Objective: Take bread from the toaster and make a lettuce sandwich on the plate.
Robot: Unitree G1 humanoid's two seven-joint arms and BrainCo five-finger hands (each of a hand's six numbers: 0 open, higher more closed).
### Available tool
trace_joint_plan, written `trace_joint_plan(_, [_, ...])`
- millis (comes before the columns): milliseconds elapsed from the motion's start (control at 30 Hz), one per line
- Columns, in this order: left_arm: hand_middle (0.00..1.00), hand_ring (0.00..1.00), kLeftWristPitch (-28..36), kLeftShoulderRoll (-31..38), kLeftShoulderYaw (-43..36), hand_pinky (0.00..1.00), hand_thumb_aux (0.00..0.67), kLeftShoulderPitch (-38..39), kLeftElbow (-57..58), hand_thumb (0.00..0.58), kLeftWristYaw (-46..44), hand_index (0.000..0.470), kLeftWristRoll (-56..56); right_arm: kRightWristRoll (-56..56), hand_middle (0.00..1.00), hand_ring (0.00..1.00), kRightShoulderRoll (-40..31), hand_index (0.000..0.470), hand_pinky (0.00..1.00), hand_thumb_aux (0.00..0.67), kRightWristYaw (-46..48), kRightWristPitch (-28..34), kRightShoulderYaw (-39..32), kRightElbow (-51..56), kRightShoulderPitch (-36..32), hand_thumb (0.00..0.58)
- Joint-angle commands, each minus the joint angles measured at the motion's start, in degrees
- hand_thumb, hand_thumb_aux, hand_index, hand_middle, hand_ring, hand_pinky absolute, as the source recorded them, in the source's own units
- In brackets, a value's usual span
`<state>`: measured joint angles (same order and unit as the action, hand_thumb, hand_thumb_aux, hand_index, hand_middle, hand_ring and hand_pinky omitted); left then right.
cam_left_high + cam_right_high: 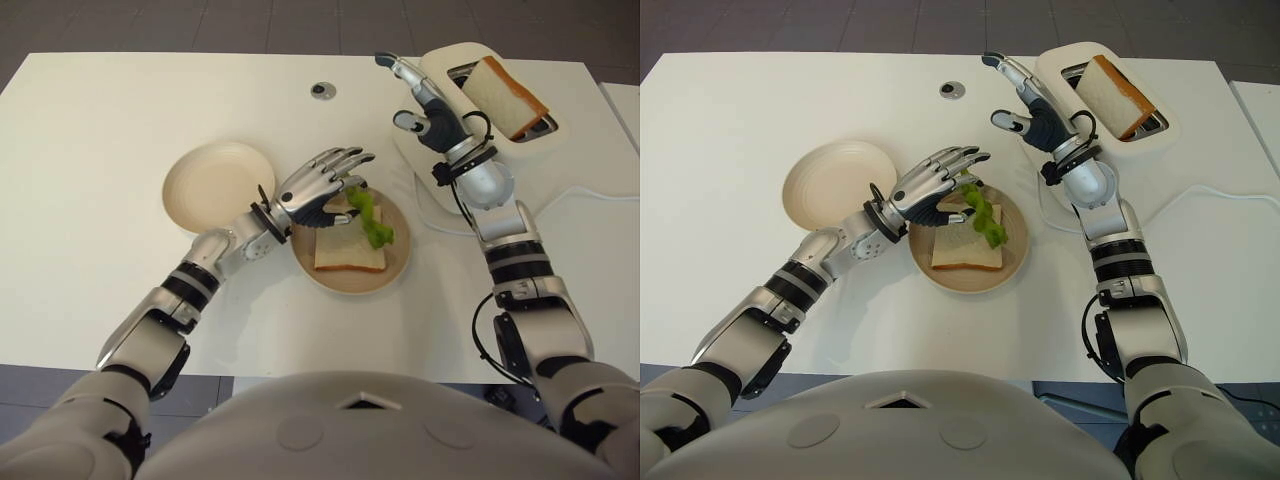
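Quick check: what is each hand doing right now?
Left hand: appears to pinch the green lettuce leaf.
Right hand: open, empty, beside the white toaster.

The left hand [318, 180] and right hand [425, 105] are glossy silver metal with black plastic parts. Under the left hand are a shiny, crinkled lettuce leaf [368, 215], a matt, porous bread slice [345, 255] and a smooth cream ceramic-looking plate [400, 268]. Beside the right hand is a smooth white plastic toaster [562, 125] on a matt white table [120, 110]

left hand [318, 185] over the plate [398, 266], fingers nearly straight, pinching lettuce [370, 222]; right hand [425, 112] beyond the plate, fingers spread.
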<state>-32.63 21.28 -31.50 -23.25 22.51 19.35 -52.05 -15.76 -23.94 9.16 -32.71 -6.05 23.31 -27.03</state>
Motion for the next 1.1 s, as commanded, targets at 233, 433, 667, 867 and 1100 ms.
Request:
trace_joint_plan(233, [0.0,0.0,-0.3,6.4,0.5,0.0,0.0,4.1,-4.5,0.0,-12.6,0.0,3.2,0.9,0.0,0.0,-0.1,0.0,0.0,0.0,0.9,0.6,0.3,-0.1,0.6,0.0])
trace_joint_plan(433, [0.0,0.0,-4.8,8.6,5.8,0.0,0.0,6.7,-11.0,0.0,-16.1,0.0,13.9,0.3,0.0,0.0,-1.1,0.0,0.0,0.0,0.4,1.3,1.5,-4.7,1.6,0.0])
trace_joint_plan(667, [0.0,0.0,-7.1,6.4,11.2,0.0,0.0,7.2,-13.4,0.0,-14.9,0.0,19.4,-6.1,0.0,0.0,-8.7,0.0,0.0,0.0,-1.0,8.4,8.9,-19.8,4.2,0.0])
trace_joint_plan(867, [0.0,0.0,-8.2,7.5,13.1,0.0,0.0,8.6,-12.3,0.0,-15.6,0.0,19.4,-7.4,0.0,0.0,-18.0,0.0,0.0,0.0,3.6,18.7,14.3,-18.6,6.7,0.0])
trace_joint_plan(1100, [0.0,0.0,-8.1,7.3,13.8,0.0,0.0,7.6,-9.8,0.0,-15.8,0.0,17.9,-9.3,0.0,0.0,-24.2,0.0,0.0,0.0,5.7,24.1,14.1,-9.3,10.4,0.0])
